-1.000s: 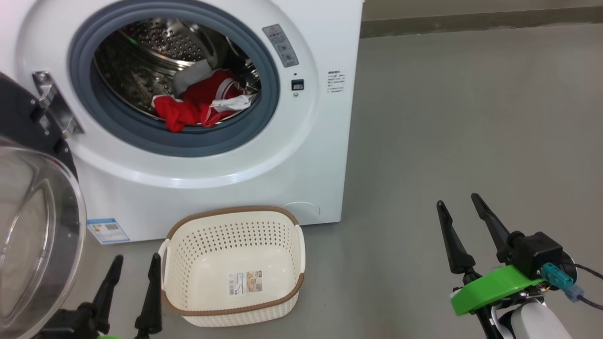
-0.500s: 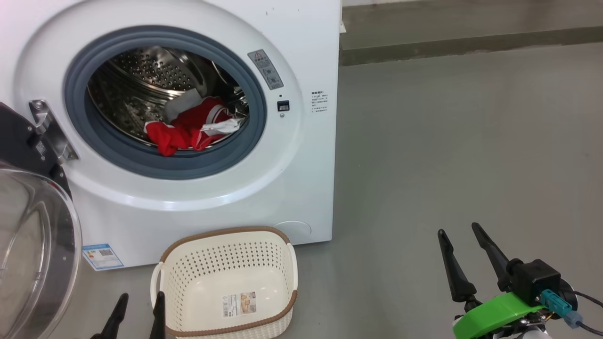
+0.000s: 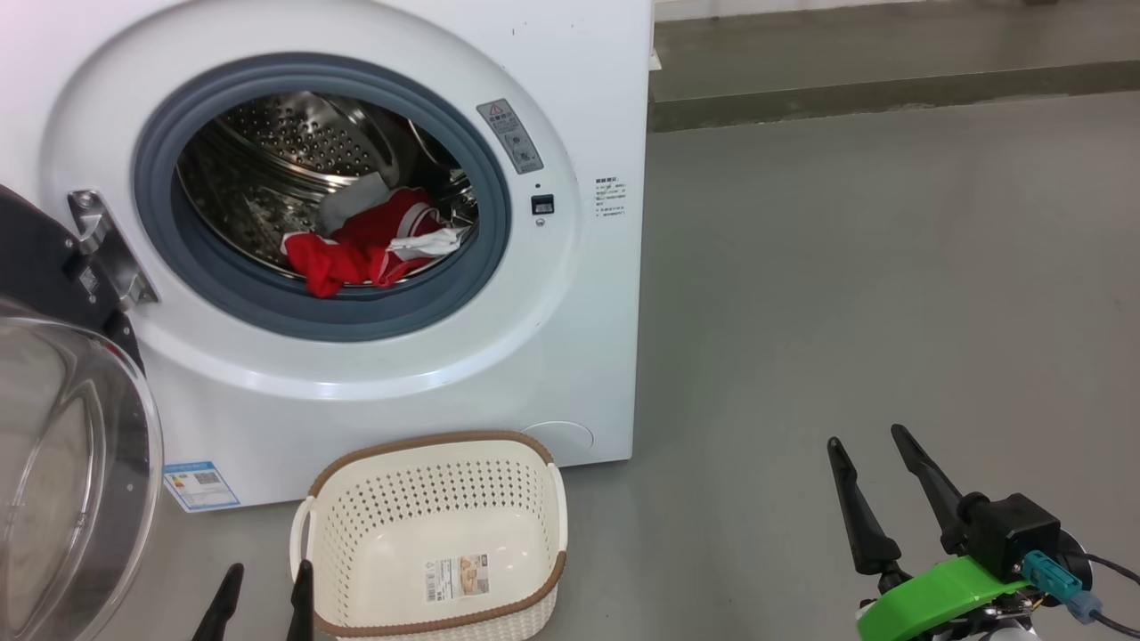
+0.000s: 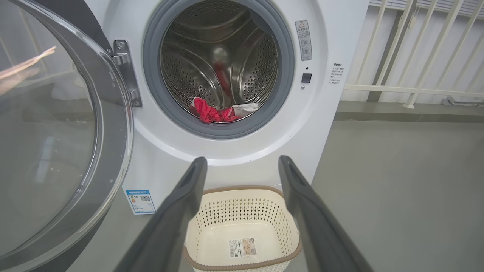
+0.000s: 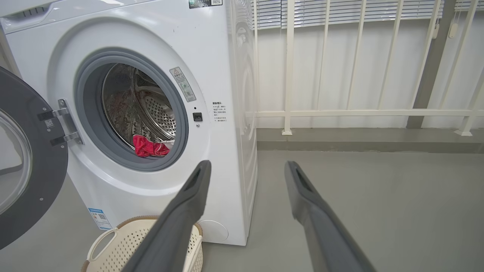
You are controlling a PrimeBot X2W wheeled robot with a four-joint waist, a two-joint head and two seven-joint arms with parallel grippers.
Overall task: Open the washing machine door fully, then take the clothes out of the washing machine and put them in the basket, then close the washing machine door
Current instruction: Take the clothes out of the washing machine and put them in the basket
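Head view: our left gripper (image 3: 271, 570) and right gripper (image 3: 866, 438) stand wide and empty; the red clothes (image 3: 356, 254) lie inside the washing machine (image 3: 374, 383). Left wrist view: the basket (image 4: 242, 187) sits below the opening, but cloth may snag on the grey rubber ring (image 4: 223, 133). Right wrist view: the washing machine door (image 5: 45, 170), open at the left, may hinder our left gripper.

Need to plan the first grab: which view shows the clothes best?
The head view: the clothes look largest, red folds, white trim and a greyish piece distinct. The left wrist view shows a smaller red-and-white heap; the right wrist, a small red patch.
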